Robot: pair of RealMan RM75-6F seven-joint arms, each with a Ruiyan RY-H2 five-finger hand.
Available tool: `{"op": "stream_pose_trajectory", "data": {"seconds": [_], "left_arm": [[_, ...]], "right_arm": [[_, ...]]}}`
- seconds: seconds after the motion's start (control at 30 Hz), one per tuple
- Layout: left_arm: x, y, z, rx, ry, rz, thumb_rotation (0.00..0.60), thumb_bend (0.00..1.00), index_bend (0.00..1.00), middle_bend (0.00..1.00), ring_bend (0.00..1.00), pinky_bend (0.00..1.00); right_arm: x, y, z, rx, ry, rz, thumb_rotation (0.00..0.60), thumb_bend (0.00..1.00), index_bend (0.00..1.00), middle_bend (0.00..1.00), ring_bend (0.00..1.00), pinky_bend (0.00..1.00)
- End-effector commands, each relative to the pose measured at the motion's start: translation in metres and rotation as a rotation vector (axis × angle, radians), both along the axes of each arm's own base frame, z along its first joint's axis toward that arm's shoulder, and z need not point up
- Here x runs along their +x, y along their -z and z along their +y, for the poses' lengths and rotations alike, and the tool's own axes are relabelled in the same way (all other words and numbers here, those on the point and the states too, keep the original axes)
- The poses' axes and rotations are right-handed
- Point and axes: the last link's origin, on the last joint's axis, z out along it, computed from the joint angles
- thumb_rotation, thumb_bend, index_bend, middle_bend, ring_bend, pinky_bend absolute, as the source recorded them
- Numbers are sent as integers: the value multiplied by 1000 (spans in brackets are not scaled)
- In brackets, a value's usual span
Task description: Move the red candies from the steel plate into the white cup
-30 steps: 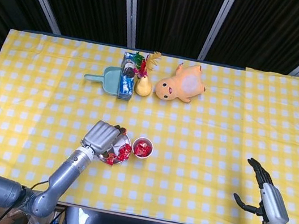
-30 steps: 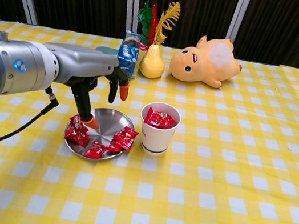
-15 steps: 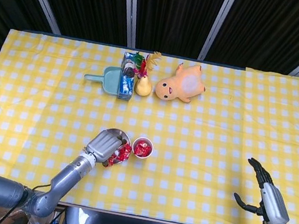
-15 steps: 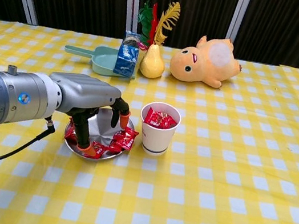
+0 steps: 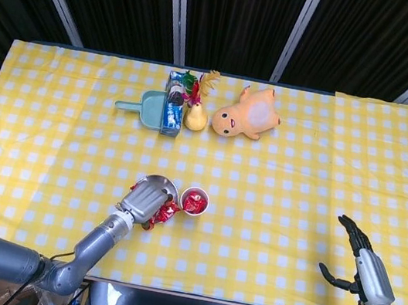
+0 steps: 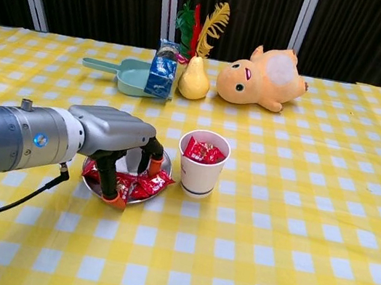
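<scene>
The steel plate (image 6: 91,167) holds several red candies (image 6: 140,185) just left of the white cup (image 6: 201,168), which has red candies (image 6: 203,152) inside. My left hand (image 6: 118,143) is lowered onto the plate, its orange fingertips (image 6: 116,200) planted among the candies, thumb at the near rim and another finger at the far side. The candies still lie on the plate. From the head view the left hand (image 5: 142,202) covers most of the plate (image 5: 159,184), beside the cup (image 5: 194,201). My right hand (image 5: 359,259) hangs with spread fingers at the table's front right, holding nothing.
Along the back stand a teal dustpan (image 6: 125,75), a blue packet (image 6: 163,71), a yellow pear (image 6: 194,81) with coloured feathers (image 6: 208,19) and a yellow plush toy (image 6: 261,77). Yellow checked cloth (image 6: 294,227) covers the table.
My left hand has dropped from above the plate down onto it and shifted toward the near rim, its fingertips now among the candies. The right hand has stayed still.
</scene>
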Motion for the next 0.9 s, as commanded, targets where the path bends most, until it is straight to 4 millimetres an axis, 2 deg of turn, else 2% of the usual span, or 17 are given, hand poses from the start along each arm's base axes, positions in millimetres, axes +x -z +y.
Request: {"op": "stream_pose_trajectory", "data": {"seconds": [0.03, 0.43, 0.77, 0.9], "left_arm": [[-2, -1, 1, 3, -5, 3, 600, 205, 372, 382, 833, 901], [-7, -8, 5, 12, -12, 19, 600, 206, 382, 427, 833, 901], [-7, -3, 5, 8, -15, 28, 600, 275, 410, 462, 833, 901], [-9, -1, 5, 10, -24, 31, 600, 303, 449, 511, 833, 901]], "right_arm": [[0, 0, 0, 0, 0, 1, 600, 362, 0, 0, 0, 1], [0, 1, 0, 1, 2, 3, 600, 362, 0, 0, 0, 1], [0, 1, 0, 4, 4, 0, 600, 361, 0, 0, 0, 1], [0, 1, 0, 4, 4, -1, 600, 362, 0, 0, 0, 1]]}}
